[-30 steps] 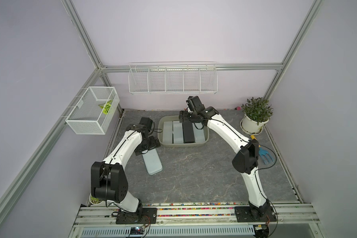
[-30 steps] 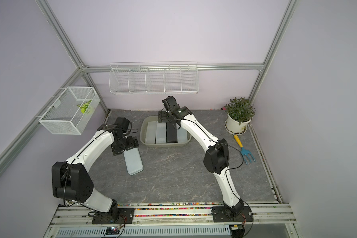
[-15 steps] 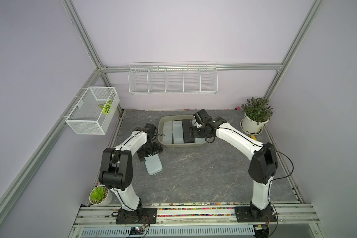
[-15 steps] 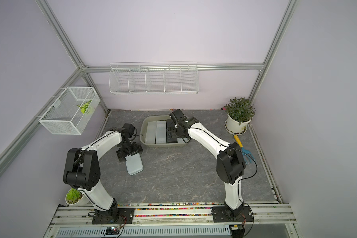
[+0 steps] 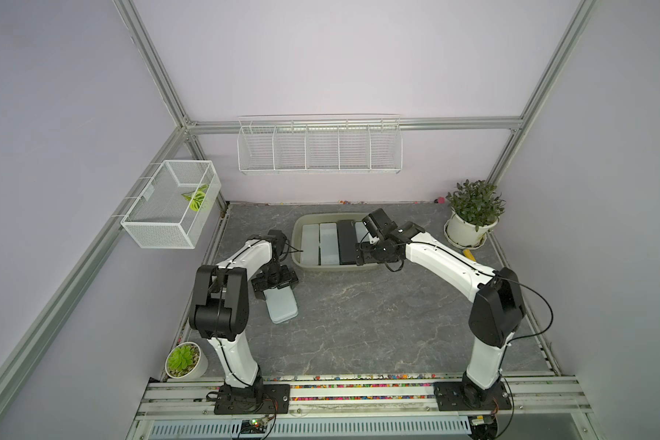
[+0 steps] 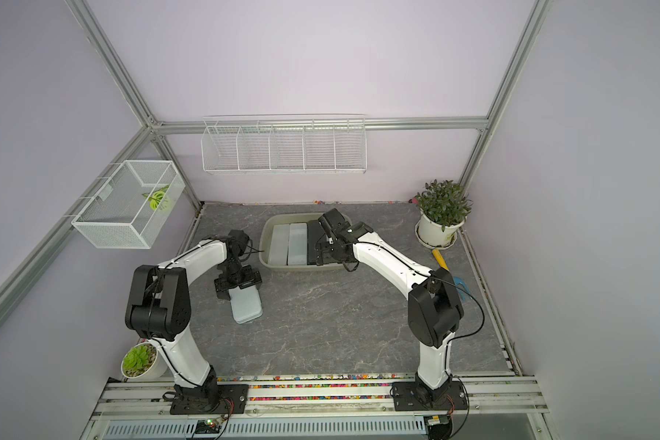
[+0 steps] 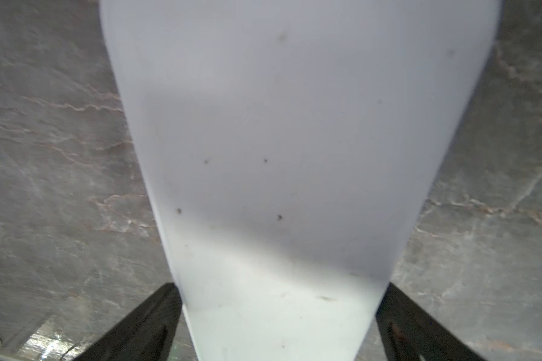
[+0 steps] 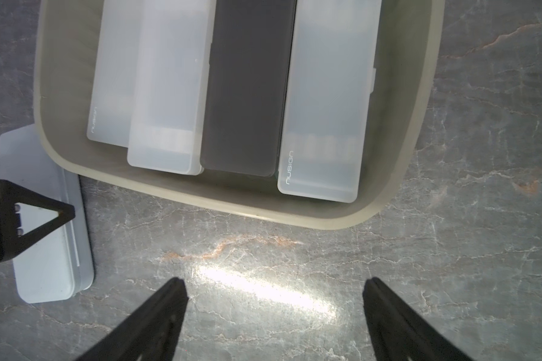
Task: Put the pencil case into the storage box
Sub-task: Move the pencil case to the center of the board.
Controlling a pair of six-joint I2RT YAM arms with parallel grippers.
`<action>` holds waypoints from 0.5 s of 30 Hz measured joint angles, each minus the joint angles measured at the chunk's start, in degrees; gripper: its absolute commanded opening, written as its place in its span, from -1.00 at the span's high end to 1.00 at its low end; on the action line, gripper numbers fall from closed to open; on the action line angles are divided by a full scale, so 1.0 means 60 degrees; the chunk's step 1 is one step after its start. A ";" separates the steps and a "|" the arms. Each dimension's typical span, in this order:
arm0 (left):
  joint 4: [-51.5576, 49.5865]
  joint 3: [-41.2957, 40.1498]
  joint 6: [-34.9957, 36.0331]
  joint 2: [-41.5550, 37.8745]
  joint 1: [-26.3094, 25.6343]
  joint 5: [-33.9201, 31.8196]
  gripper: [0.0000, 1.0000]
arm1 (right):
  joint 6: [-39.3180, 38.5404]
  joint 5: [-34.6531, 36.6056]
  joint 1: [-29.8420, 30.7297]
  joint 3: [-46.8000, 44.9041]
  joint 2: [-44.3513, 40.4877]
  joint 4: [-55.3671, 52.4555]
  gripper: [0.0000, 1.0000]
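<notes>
A pale blue pencil case (image 5: pixel 282 306) (image 6: pixel 247 306) lies flat on the grey table, left of the storage box (image 5: pixel 336 269) (image 6: pixel 302 269). My left gripper (image 5: pixel 277 289) (image 6: pixel 239 291) points down over its far end, open. In the left wrist view the case (image 7: pixel 279 156) fills the gap between the fingers of that gripper (image 7: pixel 280 286). The beige tub (image 8: pixel 232 206) holds three frosted white cases and a black one (image 8: pixel 248 93). My right gripper (image 5: pixel 362 259) (image 8: pixel 275 281) hovers open and empty over the table at the tub's near rim.
A potted plant (image 5: pixel 473 213) stands at the back right, with a yellow-handled tool (image 6: pixel 441 259) beside it. A small succulent pot (image 5: pixel 185 360) sits at the front left. A wire-mesh basket (image 5: pixel 172 205) and a wire rack (image 5: pixel 319 148) hang on the walls.
My right gripper drew back from over the tub's far side to its near rim and opened a little wider. The left arm folded, bringing its gripper down over the blue case.
</notes>
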 measured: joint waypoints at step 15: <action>0.0379 -0.0423 -0.0404 -0.0321 -0.3410 0.0368 -1.00 | 0.0004 -0.0131 -0.0022 -0.1490 -0.0827 -0.0007 -0.87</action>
